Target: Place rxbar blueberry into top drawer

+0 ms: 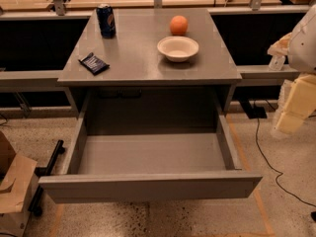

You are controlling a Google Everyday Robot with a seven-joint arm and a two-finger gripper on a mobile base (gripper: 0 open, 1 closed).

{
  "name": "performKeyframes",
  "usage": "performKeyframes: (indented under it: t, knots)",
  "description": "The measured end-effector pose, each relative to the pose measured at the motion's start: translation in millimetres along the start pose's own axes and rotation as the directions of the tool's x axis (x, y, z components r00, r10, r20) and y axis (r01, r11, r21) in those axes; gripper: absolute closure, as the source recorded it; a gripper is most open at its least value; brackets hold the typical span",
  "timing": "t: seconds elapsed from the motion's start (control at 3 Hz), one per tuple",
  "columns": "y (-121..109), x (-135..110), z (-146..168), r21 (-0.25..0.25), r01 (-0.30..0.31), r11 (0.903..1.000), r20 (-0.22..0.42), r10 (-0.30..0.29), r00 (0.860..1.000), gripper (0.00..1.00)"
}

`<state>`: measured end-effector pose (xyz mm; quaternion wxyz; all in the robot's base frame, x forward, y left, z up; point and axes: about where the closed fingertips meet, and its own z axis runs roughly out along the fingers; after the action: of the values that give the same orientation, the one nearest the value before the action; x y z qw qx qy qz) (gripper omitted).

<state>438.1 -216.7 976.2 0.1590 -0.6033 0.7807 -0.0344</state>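
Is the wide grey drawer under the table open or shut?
Open: the wide grey drawer is pulled out, interior visible. The gripper hangs right of it.

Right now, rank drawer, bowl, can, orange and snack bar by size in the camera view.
1. drawer
2. bowl
3. can
4. snack bar and orange: too alike to rank

The gripper is at the right edge.

The grey tabletop (143, 65) carries a dark blue snack bar (94, 63) near its front left corner, a blue can (106, 20) upright at back left, a white bowl (177, 48) right of centre and an orange (178, 25) just behind the bowl, while the pincer (290, 116) hangs beyond its right edge.
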Motion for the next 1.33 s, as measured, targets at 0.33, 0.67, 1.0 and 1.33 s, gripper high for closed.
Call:
performKeyframes:
  t: [0.33,0.67,1.0,1.33]
  knots:
    - [0.0,0.0,0.0,0.0,0.0,1.0,0.0,0.0,1.0,0.0]
    - [-5.8,-12.4,6.4,0.024,0.008,0.9997,0.05,-0.009,0.999,0.0]
    - [-24.4,-33.7,18.3,0.048,-0.009,0.9988,0.173,0.001,0.985,0.0]
    - [-55.6,-64.6,41.8,0.04,-0.018,0.999,0.298,0.005,0.955,0.0]
